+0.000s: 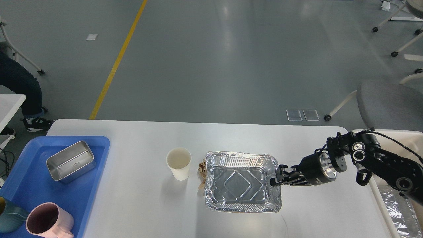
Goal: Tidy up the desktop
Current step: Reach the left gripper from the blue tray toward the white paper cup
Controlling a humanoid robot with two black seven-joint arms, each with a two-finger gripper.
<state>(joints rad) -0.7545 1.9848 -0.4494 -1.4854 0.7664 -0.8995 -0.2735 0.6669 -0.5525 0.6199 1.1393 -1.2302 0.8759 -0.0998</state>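
Around your workspace: floor, chairs and a bystander.
You'll see a yellow floor line (116, 61) running through the upper left of the frame, a grey chair (390, 105) at right, and someone's leg (20, 86) at far left.

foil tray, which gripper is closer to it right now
Right. The right gripper is at the foil tray's right rim, apparently gripping it. The left gripper is not in view, so it is clearly the farther one.
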